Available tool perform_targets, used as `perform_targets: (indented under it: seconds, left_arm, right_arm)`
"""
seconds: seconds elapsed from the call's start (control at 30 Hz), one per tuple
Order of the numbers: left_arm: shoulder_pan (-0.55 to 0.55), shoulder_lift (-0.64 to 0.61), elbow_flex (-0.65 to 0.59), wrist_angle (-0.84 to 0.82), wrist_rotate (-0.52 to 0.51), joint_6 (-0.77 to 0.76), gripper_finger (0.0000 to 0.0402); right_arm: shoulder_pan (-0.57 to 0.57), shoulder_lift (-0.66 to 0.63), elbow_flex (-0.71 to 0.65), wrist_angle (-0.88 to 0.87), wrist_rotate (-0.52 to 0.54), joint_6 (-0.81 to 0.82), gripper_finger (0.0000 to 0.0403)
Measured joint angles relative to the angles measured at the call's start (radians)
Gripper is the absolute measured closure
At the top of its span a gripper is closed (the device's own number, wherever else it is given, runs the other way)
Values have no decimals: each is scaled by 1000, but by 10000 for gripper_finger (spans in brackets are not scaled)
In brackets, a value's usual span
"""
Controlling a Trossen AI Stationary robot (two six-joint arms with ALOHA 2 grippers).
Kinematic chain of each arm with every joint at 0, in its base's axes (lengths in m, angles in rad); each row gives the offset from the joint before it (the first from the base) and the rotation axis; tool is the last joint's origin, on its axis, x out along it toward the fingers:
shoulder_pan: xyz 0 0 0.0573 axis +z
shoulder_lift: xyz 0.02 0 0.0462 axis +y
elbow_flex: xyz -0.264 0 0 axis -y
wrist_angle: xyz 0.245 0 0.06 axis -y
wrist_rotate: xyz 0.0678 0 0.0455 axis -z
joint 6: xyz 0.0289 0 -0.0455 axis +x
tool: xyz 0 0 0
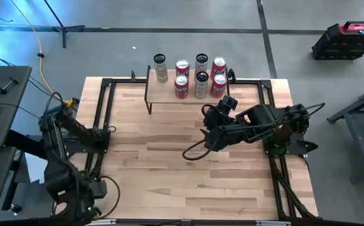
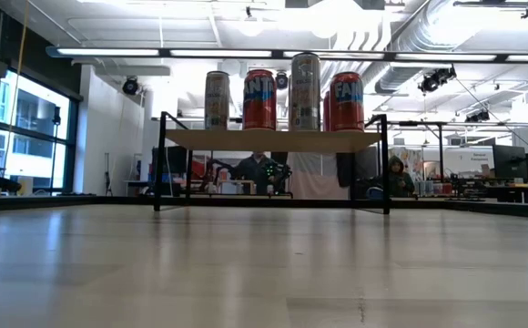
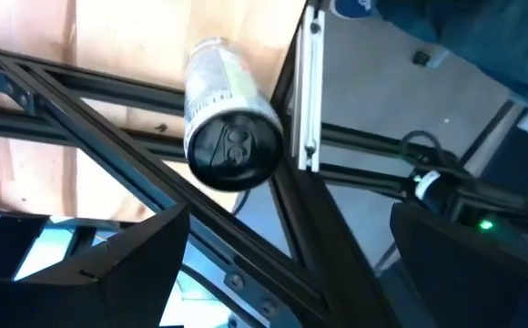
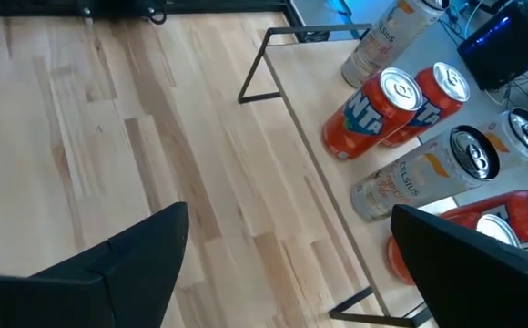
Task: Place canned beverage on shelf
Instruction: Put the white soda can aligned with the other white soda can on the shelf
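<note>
Clearly, seven cans (image 1: pixel 200 76) crowd the shelf (image 1: pixel 166 95); its front edge bare.

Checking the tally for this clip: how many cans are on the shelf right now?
7 on the shelf: back row, silver can, red, silver, red; front row, red, silver, red. None appear hidden.

Glossy metal cans (image 1: pixel 200 76) stand on the shelf (image 1: pixel 163 94) of pale matt wood.
</note>
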Motion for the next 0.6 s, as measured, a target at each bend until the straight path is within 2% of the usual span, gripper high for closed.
perform_targets:
  seconds: [0.2, 0.6]
  left_arm:
    - [-52, 0, -70, 87, -8, -17, 29]
    - [-52, 0, -168, 92, -56, 18, 29]
  right_arm:
    - [0, 0, 0, 1, 4, 12, 34]
    - [-10, 0, 0, 1, 9, 27, 34]
